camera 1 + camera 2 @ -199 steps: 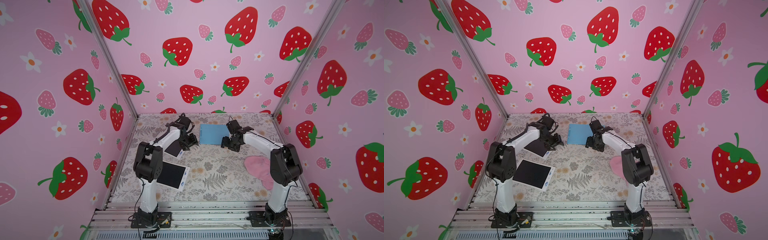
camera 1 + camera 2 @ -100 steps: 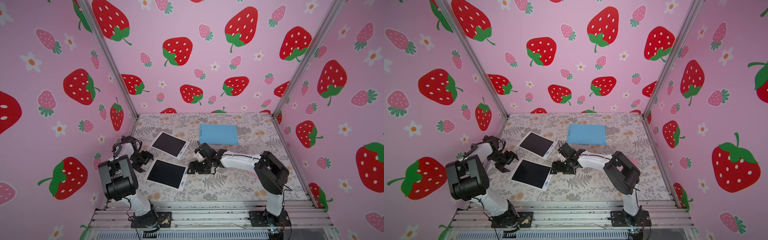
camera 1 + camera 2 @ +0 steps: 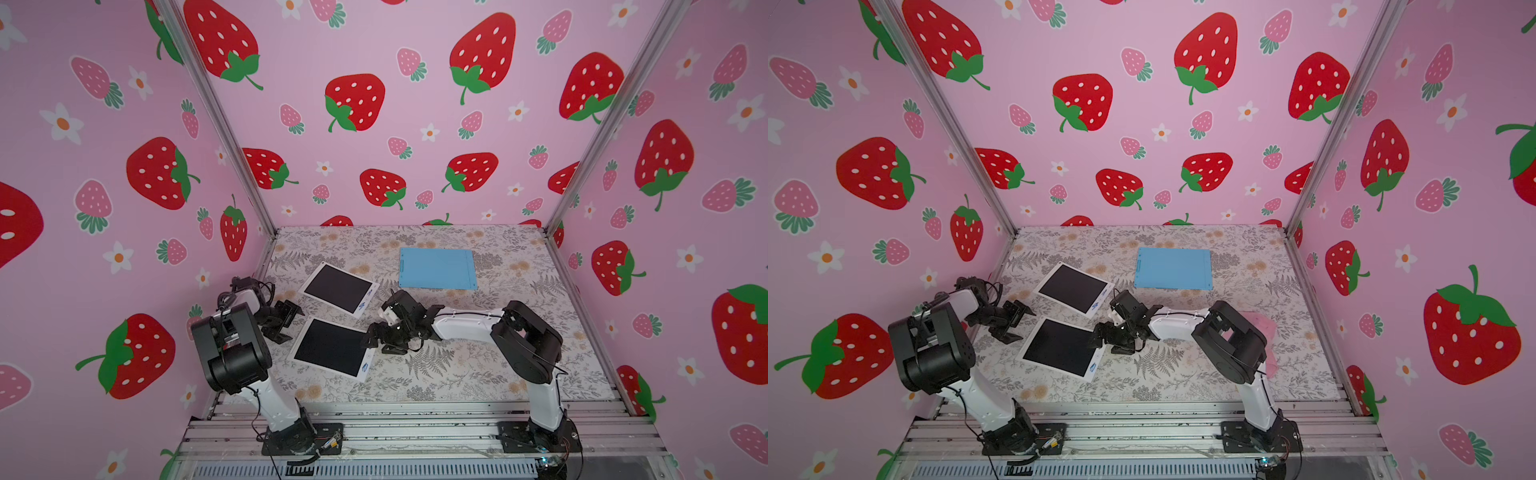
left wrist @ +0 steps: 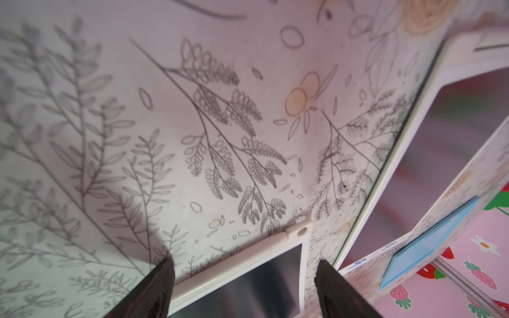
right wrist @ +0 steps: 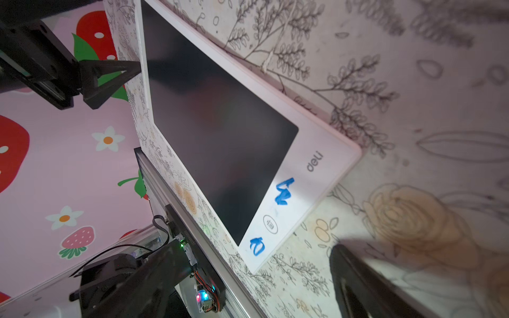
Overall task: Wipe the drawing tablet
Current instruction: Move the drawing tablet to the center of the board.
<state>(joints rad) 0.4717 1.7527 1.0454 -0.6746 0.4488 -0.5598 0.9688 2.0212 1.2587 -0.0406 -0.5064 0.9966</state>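
Two white drawing tablets with black screens lie on the floral mat: a near one (image 3: 330,347) (image 3: 1059,347) and a far one (image 3: 338,286) (image 3: 1073,289). In the right wrist view the near tablet (image 5: 220,124) carries blue scribbles (image 5: 283,191) on its white border. My left gripper (image 3: 286,323) (image 3: 1015,322) stands open just left of the near tablet, whose corner (image 4: 275,264) shows between the fingers (image 4: 159,289). My right gripper (image 3: 376,340) (image 3: 1104,338) (image 5: 261,264) stands open and empty at that tablet's right edge.
A blue slab (image 3: 436,268) (image 3: 1173,268) lies flat at the back of the mat. A pink cloth (image 3: 1264,328) shows partly behind the right arm. Strawberry-print walls close in three sides, and a metal rail (image 3: 415,428) runs along the front.
Both arms have swung from the back of the mat to the front, one on each side of the near tablet, and both jaws have widened. Over the last half second both have kept moving slowly.
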